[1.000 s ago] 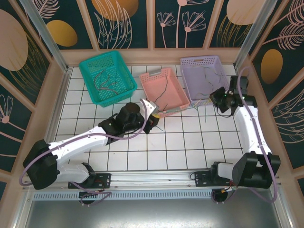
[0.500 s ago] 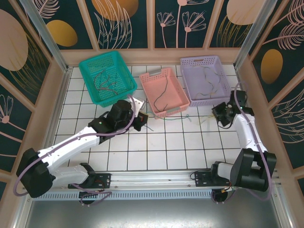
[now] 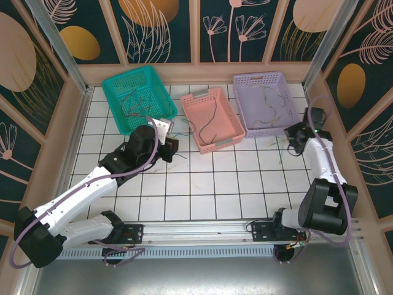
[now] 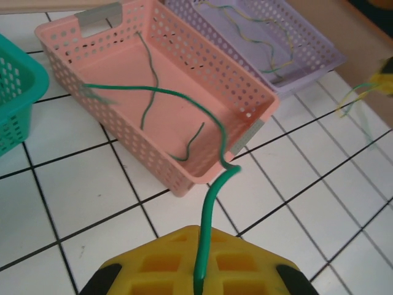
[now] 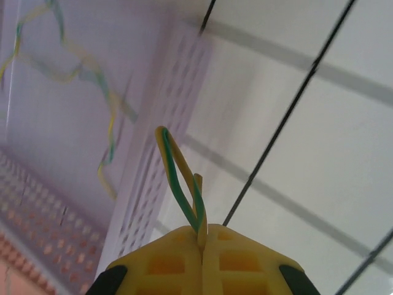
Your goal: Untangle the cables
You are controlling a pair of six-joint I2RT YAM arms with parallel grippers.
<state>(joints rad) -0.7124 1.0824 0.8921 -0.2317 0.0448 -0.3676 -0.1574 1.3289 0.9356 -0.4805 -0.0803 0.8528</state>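
Note:
My left gripper (image 4: 199,270) is shut on a green cable (image 4: 212,203). The cable rises from the yellow jaws, bends over the near rim of the pink basket (image 4: 184,184) and runs left across it. From above, this gripper (image 3: 172,146) sits between the teal basket (image 3: 116,83) and the pink basket (image 3: 230,140). My right gripper (image 5: 202,243) is shut on a folded yellow-green cable (image 5: 175,166) that sticks up as a short loop beside the lilac basket (image 5: 147,178). In the top view the right gripper (image 3: 290,134) hangs near the lilac basket's front right corner.
Loose green cables (image 4: 150,92) lie in the pink basket, yellow-green ones (image 5: 92,74) in the lilac basket (image 3: 242,83), and several thin wires (image 3: 136,106) in the teal one. Raised walls border the white tiled floor (image 3: 215,184); the right wall is close to the right arm.
The left gripper has pulled back and left toward the teal basket with the green cable. The right gripper has moved right toward the wall with the yellow-green cable, so the two have come apart.

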